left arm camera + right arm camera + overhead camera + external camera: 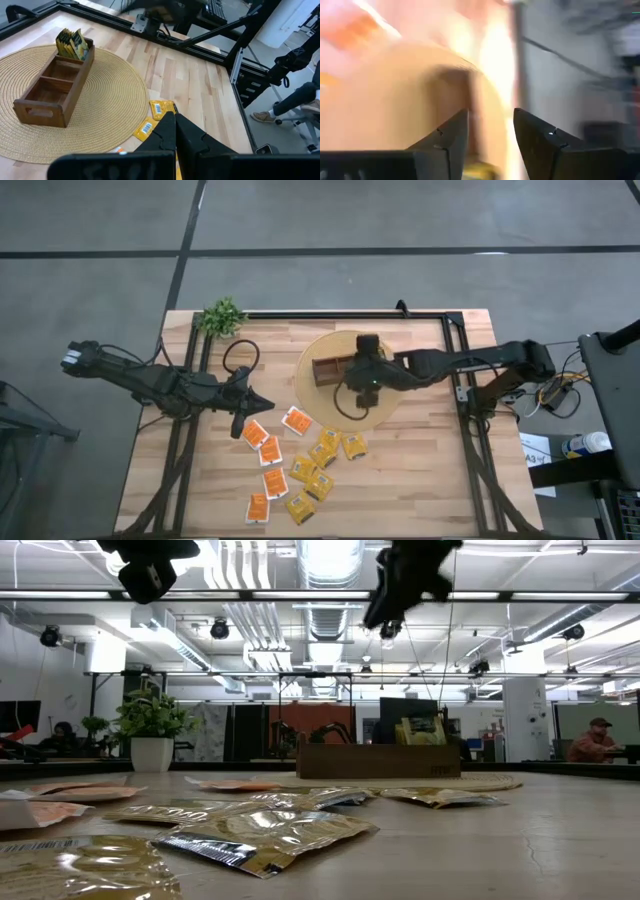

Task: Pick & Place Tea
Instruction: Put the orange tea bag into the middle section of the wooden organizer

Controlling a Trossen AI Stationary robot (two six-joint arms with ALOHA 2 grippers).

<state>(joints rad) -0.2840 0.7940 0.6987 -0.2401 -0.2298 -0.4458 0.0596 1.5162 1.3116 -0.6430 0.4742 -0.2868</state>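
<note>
The right tool hangs over the wooden box with its fingers apart and empty; the left tool waits beside the box, pinched together. The tea packets lie scattered on the tabletop near the box. They look light, thin, crinkly and slick; pinching one by an edge seems best.

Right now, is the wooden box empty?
No. The wooden box holds yellow sachets standing in one end compartment; the other two compartments look empty.
</note>
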